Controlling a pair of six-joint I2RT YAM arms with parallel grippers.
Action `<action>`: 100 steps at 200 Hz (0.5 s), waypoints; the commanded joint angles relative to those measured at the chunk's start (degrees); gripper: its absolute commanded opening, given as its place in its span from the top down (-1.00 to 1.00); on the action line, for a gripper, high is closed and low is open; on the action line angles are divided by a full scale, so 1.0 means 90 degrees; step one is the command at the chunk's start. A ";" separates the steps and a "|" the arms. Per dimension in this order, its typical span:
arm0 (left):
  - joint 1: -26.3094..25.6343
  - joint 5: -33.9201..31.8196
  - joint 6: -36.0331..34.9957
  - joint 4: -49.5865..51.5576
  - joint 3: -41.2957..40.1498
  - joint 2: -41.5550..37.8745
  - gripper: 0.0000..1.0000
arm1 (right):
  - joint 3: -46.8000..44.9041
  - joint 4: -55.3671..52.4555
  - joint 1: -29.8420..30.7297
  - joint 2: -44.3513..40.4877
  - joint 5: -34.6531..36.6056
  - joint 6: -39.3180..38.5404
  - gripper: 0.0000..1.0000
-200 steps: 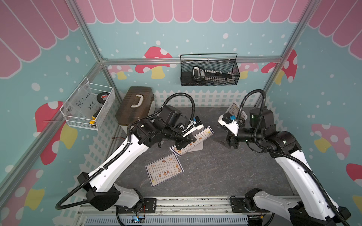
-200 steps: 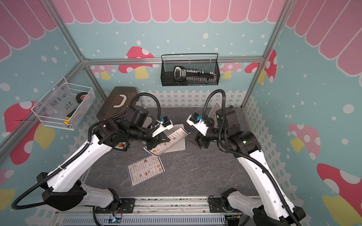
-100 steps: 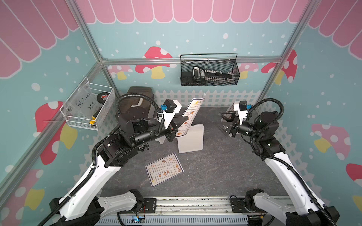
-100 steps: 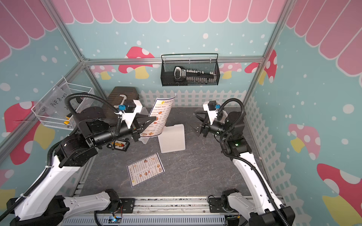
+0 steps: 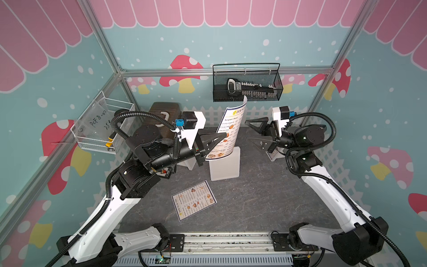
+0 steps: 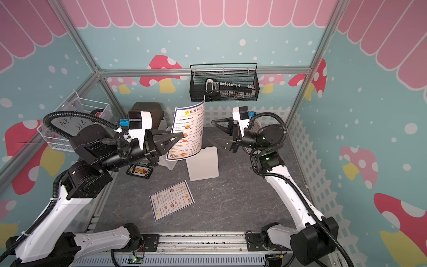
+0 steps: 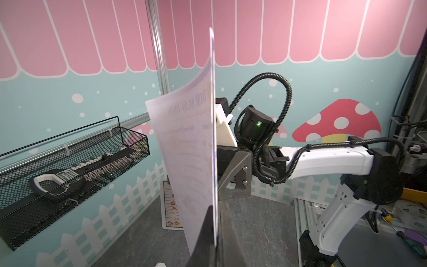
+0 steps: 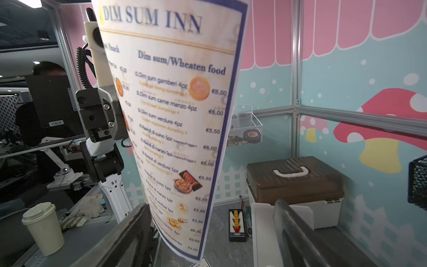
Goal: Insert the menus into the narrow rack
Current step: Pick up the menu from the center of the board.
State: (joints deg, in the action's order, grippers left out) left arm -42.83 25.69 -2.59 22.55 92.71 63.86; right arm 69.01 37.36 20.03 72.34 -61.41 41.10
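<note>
The left tool (image 5: 222,138) is clamped on the held menu (image 5: 232,129), gripping it at its left edge about halfway up. That sheet stands nearly upright above the bench (image 5: 254,196), print facing the front, and its top corner curls back towards the black mesh basket (image 5: 246,85) on the rear wall. In the left wrist view it shows edge-on between the closed fingers (image 7: 227,235).

The held menu's lower edge hangs well above the white rack (image 5: 225,166), which stands on the bench below it. The edge has not entered the slot and only overlaps the rack in the view.

The right tool (image 5: 249,130) points at the sheet's free right edge with its jaws wide apart and nothing between them. It is near the sheet, and both top views show a gap between the two.

The flat menu (image 5: 194,200) lies face up on the bench in front of the rack, well apart from it and turned at an angle. The third menu (image 7: 169,208) stands at the back by the white fence (image 7: 129,203), in its own white holder, behind the right arm.

A brown box (image 8: 293,178) with a white handle sits in the back left corner.
</note>
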 commanded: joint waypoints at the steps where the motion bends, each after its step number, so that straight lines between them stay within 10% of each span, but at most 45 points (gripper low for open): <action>1: 0.0032 0.0572 0.0140 -0.0205 0.0119 -0.0003 1.00 | 0.0391 0.0779 0.0165 0.0215 -0.0357 0.0501 -0.70; 100: 0.0295 0.0019 0.0533 -0.0669 -0.0260 -0.0186 1.00 | 0.0584 0.2140 0.0485 0.0418 -0.0647 0.1527 -0.66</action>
State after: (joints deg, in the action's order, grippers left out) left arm -41.87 29.71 -0.14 19.18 91.66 63.31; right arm 73.28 48.99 24.03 76.34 -66.35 49.71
